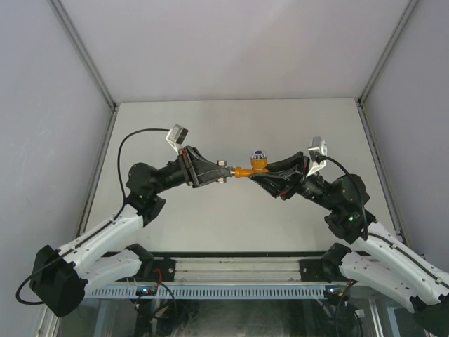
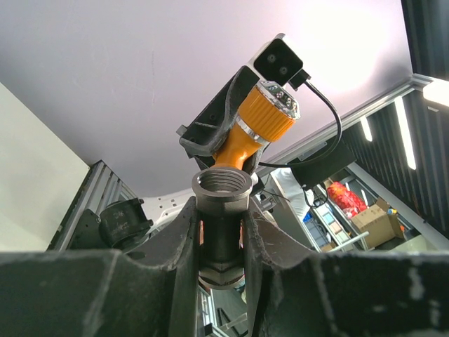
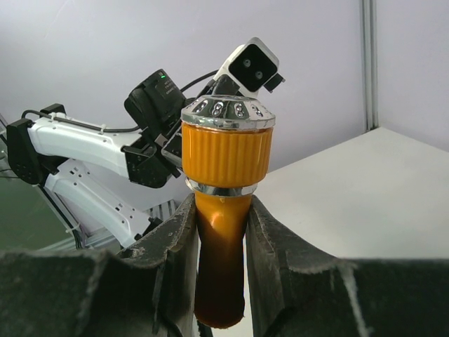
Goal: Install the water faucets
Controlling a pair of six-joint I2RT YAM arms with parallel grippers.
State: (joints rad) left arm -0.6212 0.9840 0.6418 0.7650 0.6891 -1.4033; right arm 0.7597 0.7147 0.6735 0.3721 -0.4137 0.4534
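Both arms meet above the middle of the table. My right gripper (image 1: 263, 172) is shut on the orange tap body (image 1: 258, 164), which has a ribbed orange knob with a chrome cap (image 3: 226, 144); its neck sits between my fingers (image 3: 221, 274). My left gripper (image 1: 226, 173) is shut on the grey metal threaded fitting (image 2: 222, 210), its open threaded end facing the tap. In the left wrist view the orange tap (image 2: 256, 130) stands just beyond the fitting. In the top view the tap's orange end (image 1: 242, 172) touches or nearly touches the fitting at the left fingertips.
The pale table (image 1: 238, 126) lies below both grippers, with grey walls on three sides and a metal rail (image 1: 238, 267) along the near edge. Each wrist view shows the other arm and its camera behind the held part.
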